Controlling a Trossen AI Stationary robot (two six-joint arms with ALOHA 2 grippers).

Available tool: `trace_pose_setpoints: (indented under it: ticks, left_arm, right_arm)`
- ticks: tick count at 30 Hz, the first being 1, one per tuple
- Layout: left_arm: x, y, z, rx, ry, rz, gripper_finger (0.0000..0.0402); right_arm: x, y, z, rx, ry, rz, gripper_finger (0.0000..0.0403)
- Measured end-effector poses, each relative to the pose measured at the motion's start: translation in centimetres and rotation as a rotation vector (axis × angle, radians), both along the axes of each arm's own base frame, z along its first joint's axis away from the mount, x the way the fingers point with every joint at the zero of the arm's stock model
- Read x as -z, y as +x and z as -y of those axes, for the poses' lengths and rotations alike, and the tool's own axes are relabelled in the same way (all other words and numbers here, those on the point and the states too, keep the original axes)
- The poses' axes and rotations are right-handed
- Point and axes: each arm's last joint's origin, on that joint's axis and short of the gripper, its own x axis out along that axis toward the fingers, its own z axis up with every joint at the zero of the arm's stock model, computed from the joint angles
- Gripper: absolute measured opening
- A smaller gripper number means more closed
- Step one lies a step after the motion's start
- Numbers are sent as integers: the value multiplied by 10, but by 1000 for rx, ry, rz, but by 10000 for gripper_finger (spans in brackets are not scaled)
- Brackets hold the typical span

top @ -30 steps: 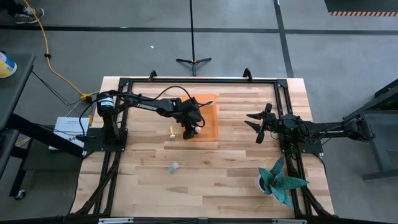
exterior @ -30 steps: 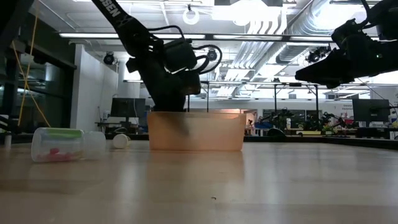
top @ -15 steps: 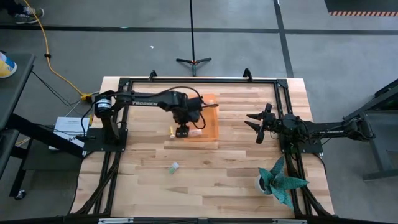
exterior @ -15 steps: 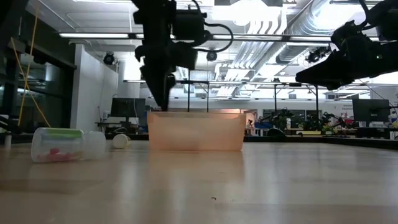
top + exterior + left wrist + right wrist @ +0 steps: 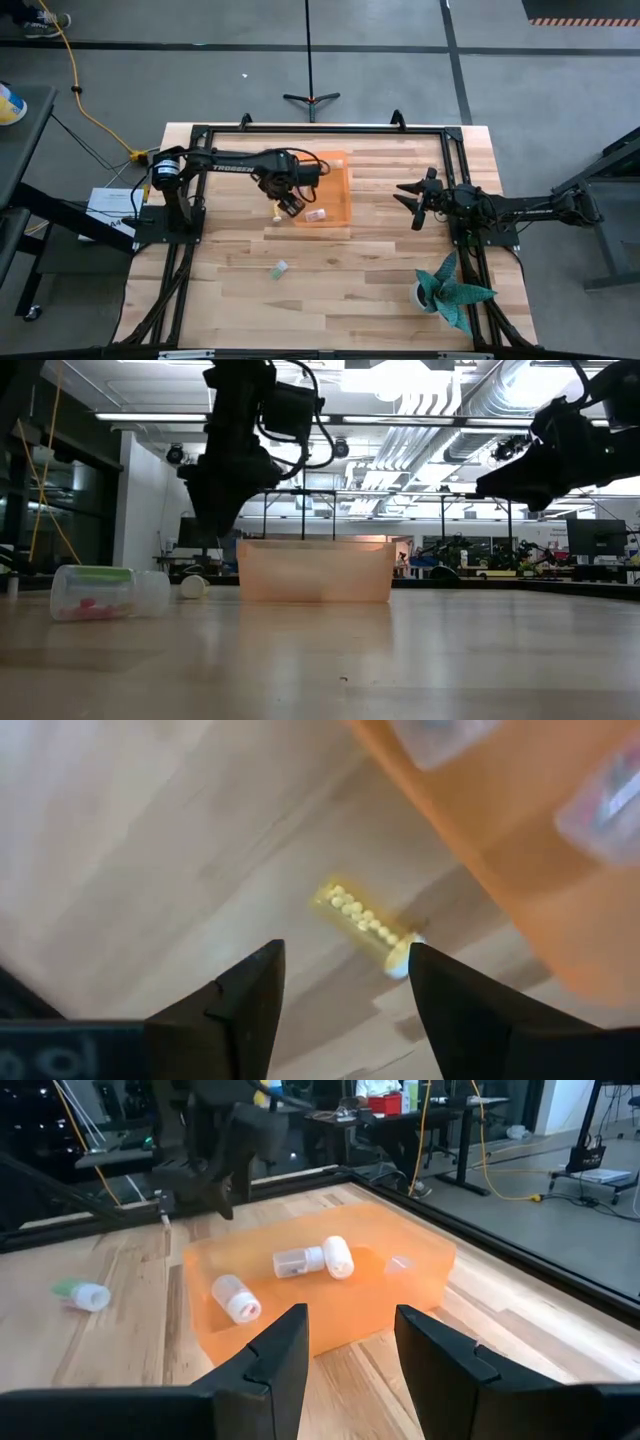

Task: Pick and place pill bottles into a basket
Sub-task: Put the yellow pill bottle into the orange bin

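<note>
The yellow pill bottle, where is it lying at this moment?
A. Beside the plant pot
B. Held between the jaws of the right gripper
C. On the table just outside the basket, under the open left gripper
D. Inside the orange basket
C. The yellow pill bottle lies on the bare wood beside the orange basket, ahead of the left gripper, whose jaws stand apart and empty.
</note>
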Motion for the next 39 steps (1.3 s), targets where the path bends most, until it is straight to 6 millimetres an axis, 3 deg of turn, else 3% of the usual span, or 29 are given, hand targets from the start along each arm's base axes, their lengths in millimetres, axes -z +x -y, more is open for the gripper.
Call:
trace_pose_setpoints:
  ticks: [10, 21, 31, 39]
  left_arm:
    - [5, 0, -2, -393, 114, 45, 241]
    - [57, -17, 6, -639, 30, 27, 240]
    - [67, -11, 6, -642, 3, 132, 239]
    - [51, -5, 4, -359, 9, 120, 239]
  right_arm:
    - [6, -1, 0, -5, -2, -70, 142]
    - [12, -2, 0, -10, 7, -124, 142]
    - [12, -2, -1, -17, 4, -127, 142]
    - [12, -2, -1, -17, 3, -127, 142]
